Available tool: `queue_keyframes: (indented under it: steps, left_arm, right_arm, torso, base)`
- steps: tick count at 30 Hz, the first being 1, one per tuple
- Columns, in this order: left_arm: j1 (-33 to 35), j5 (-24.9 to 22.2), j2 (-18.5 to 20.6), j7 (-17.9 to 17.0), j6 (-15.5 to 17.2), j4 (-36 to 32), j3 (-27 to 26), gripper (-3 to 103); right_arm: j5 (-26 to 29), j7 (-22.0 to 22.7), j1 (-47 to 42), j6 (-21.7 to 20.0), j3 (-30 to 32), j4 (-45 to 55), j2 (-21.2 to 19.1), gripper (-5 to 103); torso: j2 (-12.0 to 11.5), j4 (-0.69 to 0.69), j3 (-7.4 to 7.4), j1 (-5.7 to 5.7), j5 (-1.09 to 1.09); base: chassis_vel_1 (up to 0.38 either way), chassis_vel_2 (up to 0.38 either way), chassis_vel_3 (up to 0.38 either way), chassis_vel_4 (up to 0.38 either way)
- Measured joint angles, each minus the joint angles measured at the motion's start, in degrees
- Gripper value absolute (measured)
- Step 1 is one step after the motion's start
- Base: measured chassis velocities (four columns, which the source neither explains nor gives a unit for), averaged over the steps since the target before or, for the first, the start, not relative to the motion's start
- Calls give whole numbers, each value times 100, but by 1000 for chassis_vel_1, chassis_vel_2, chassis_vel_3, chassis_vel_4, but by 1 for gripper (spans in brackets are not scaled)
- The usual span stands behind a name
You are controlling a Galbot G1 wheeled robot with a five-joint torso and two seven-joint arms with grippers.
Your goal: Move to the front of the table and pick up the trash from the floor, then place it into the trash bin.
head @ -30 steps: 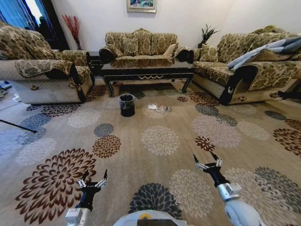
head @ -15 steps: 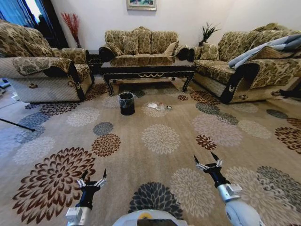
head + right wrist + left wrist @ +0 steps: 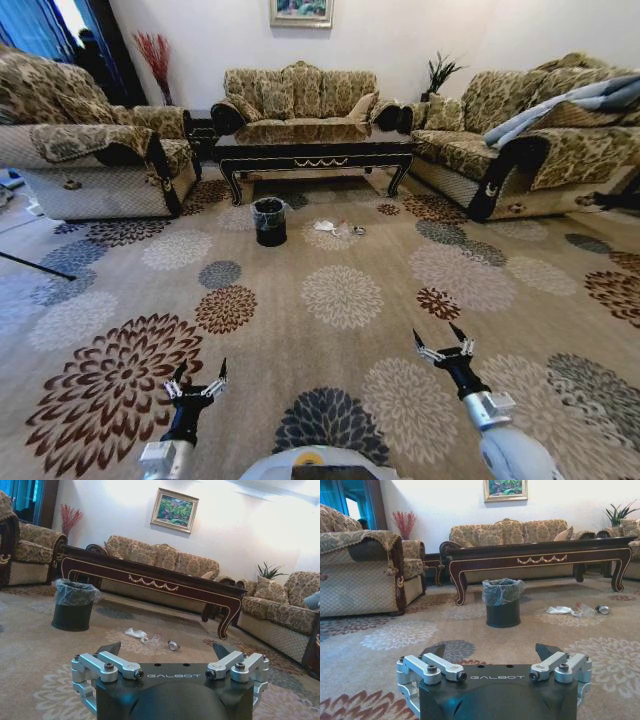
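1. Two grippers ride low at the near edge of the head view, left gripper (image 3: 196, 385) and right gripper (image 3: 442, 347), both spread wide and empty, both well short of the work. Far ahead of them: the coffee table (image 3: 316, 153), the black trash bin (image 3: 269, 221) in front of it, and the trash (image 3: 338, 229) on the patterned carpet (image 3: 340, 300), just to the bin's right. Judgement: approach stage only; nothing is picked up.

2. Left wrist view: left gripper (image 3: 494, 661), jaws apart, nothing between them. The bin (image 3: 503, 602) sits ahead, slightly right of the gripper's line. The crumpled white paper (image 3: 560, 610), a clear plastic piece (image 3: 585, 609) and a small metallic scrap (image 3: 603, 609) lie further right, close together.
   - Risk: driving straight on could clip the bin and tip it.

3. Right wrist view: right gripper (image 3: 167, 662), released, empty. The litter lies ahead, the paper (image 3: 135, 633) nearest the bin (image 3: 73, 604), the small scrap (image 3: 173, 644) farthest from it.
   - Risk: the clear plastic blends into the carpet and may be missed.
   - Risk: thin paper flat on pile may slip the fingertips.
   - Risk: stopping too late puts the table's carved leg (image 3: 226, 619) close to the arm.
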Motion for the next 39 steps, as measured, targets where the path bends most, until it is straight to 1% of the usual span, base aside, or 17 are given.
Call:
queue_keyframes:
  steps: [12, 30, 39]
  left_arm:
    - [1, 84, -43, -8, -93, 81, 112, 100]
    - [4, 90, -45, -17, -136, 105, 122, 100]
    - [-34, 46, 30, -27, -109, 61, 102, 100]
  right_arm:
    - [1, -82, -18, 61, 26, -33, -2, 100]
    - [-11, -87, -37, 60, 4, -7, 28, 100]
    - [18, -154, -31, 67, -1, -25, 23, 100]
  torso:
    - [0, 0, 20, 0, 0]
    - [0, 0, 34, 0, 0]
    - [-1, 0, 38, -1, 0]
  base:
    - [-3, 2, 4, -4]
    - [-48, 50, 47, -46]
    - [-67, 47, 50, -51]
